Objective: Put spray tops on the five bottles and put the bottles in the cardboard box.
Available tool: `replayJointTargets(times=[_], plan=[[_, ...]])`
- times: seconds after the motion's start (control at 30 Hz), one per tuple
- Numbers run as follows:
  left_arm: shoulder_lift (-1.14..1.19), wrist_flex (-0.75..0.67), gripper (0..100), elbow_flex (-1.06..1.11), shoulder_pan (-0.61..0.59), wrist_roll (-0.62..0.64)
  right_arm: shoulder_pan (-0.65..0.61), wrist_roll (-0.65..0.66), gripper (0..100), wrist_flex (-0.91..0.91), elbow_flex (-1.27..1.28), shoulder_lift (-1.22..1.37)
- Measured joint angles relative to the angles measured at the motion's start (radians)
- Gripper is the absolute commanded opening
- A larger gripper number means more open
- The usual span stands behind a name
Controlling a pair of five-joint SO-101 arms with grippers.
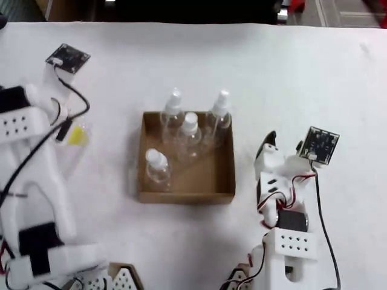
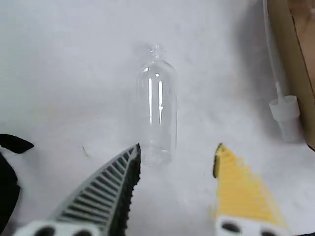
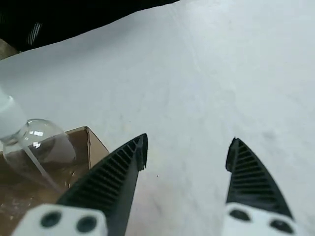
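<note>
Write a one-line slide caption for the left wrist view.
Open left end effector faces a capless clear bottle; a spray top lies beside the cardboard box.

White shells with little round holes are covering the left arm and the right arm. Along them black cables and red wires are running. The left gripper is showing a grey finger and a yellow finger, the right gripper black fingers.

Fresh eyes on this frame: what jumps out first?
The cardboard box in the middle of the table, with four topped bottles in it. Then the fifth bottle, topless, lying on the table just ahead of the open left gripper, with a loose spray top beside the box.
</note>
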Motion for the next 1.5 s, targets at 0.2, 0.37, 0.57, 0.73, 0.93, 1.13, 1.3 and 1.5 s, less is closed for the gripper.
replayJointTargets(times=[0.2,0.37,0.57,0.73,0.93,1.13,1.3,1.5], plan=[[0.249,0.002,27,-0.147,0.0,-0.035,-0.005,0.021,23.3,0.0,0.0,0.0],[0.477,0.069,27,-0.377,0.003,0.075,-0.006,0.061,23.3,0.0,0.0,0.0],[0.747,0.15,27,-0.686,0.017,0.123,-0.035,0.069,23.3,0.0,0.0,0.0],[0.907,0.183,26,-0.879,0.046,0.123,-0.043,0.072,23.3,0.0,0.0,0.0],[0.971,0.187,26,-0.959,0.049,0.123,-0.044,0.072,23.3,0.0,0.0,0.0],[0.976,0.189,20,-0.959,0.051,0.123,-0.044,0.072,23.3,0.0,0.0,0.0],[0.976,0.189,20,-0.959,0.054,0.126,-0.044,0.075,23.3,0.0,0.0,0.0],[0.976,0.189,20,-0.959,0.055,0.127,-0.044,0.083,23.3,0.0,0.0,0.0]])
